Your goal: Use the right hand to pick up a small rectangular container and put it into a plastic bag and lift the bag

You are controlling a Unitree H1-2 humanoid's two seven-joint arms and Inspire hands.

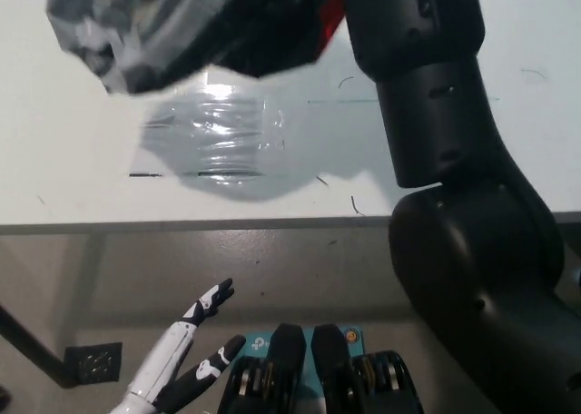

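Observation:
The grey translucent plastic bag (154, 28) hangs in the air over the white table (64, 160) at the upper left, and its shadow lies on the table below it. Dark shapes and a red patch (333, 19) show through the bag; the small rectangular container cannot be made out as its own shape. My black right arm (436, 114) rises from the bottom right to the bag's top. My right hand (290, 24) is shut on the bag and out of view above the picture's top edge. My white left hand (186, 364) rests open at the lower left, below the table's edge.
A patch of clear shiny film (218, 133) is stuck flat on the table under the bag. The table's front edge (182, 225) runs across the middle of the picture. A dark square plate (91, 364) lies on the floor at the lower left.

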